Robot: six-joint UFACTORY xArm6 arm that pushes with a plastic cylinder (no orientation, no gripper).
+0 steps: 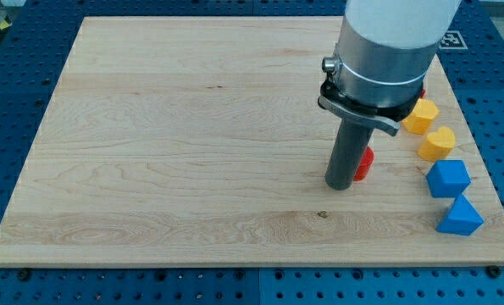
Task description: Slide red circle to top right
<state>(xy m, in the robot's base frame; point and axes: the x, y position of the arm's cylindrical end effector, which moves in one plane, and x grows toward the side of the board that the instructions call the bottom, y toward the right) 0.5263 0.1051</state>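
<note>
The red circle (365,163) is seen just beside my tip (340,185), on the tip's right and slightly toward the view's top, apparently touching the rod and mostly hidden behind it. No jaws are fitted, so nothing is held; the rod only pushes. The goal, the wooden surface (192,135) top right corner, lies up and right of the red circle, so the tip is judged well placed behind it.
</note>
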